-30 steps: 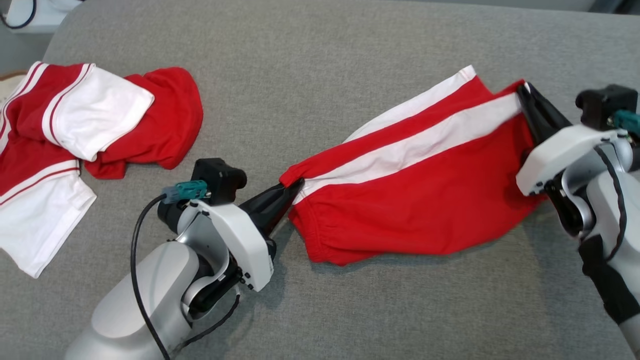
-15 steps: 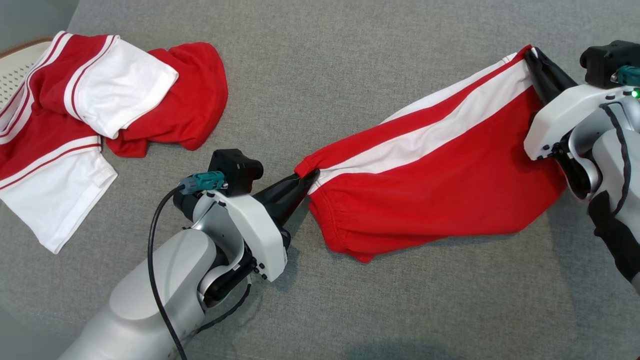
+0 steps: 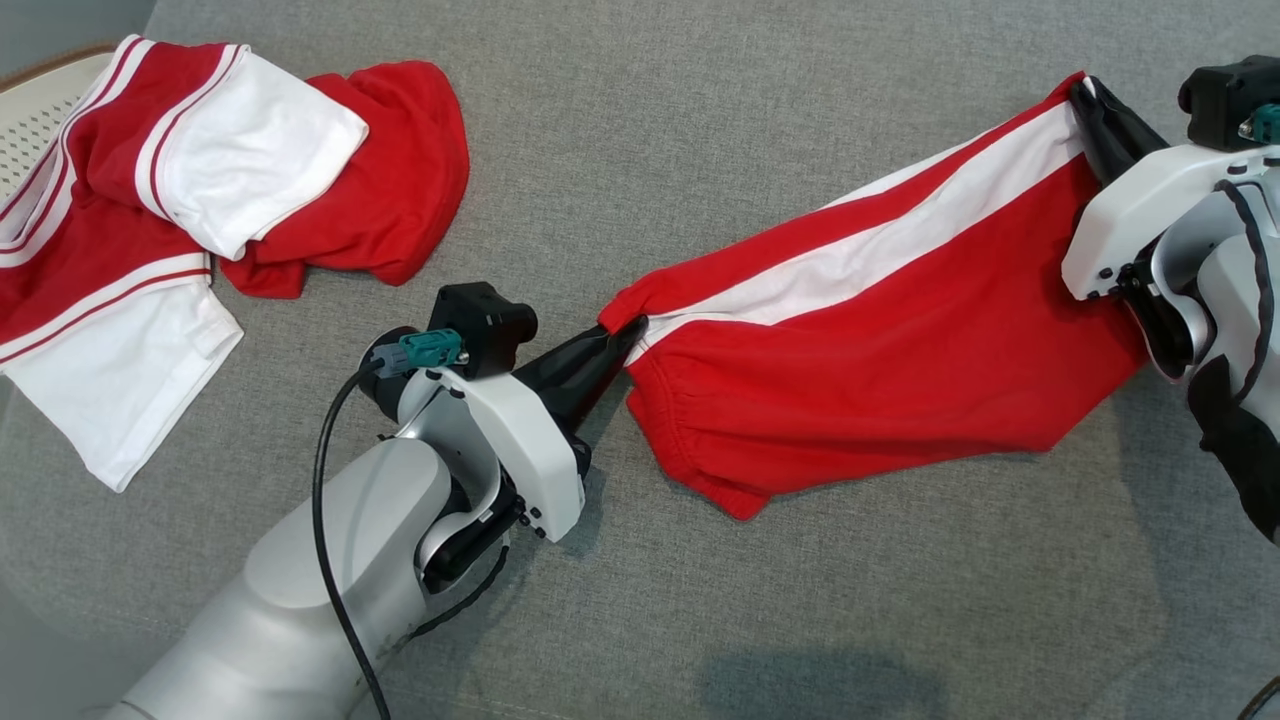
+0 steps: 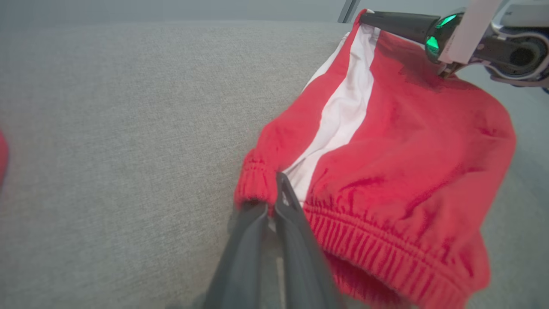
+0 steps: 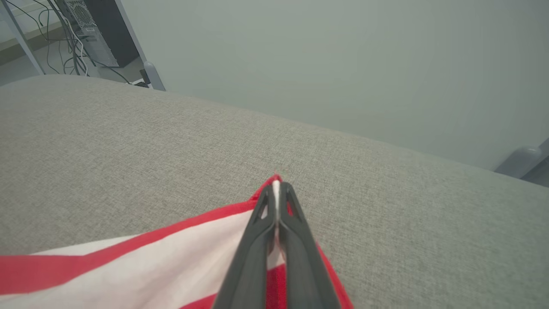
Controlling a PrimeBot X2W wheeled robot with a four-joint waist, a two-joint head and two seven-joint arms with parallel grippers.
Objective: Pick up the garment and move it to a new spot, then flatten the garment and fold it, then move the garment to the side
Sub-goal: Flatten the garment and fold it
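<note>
At the far left of the grey surface (image 3: 640,160), a heap of red-and-white clothes (image 3: 170,220) is lying crumpled, its edge overlapping a pale perforated basket (image 3: 40,110). Toward the middle, the left gripper (image 3: 628,332) is pointing rightward, its jaws pressing together on the elastic waistband corner of the garment (image 3: 880,340), red shorts with a white side stripe. The garment is hanging stretched between the 2 grippers over the right half of the surface, its lower edge sagging. At the far right, the right gripper (image 3: 1083,92) is pinching the hem corner at the stripe's end, jaws clamping tight on the cloth.
</note>
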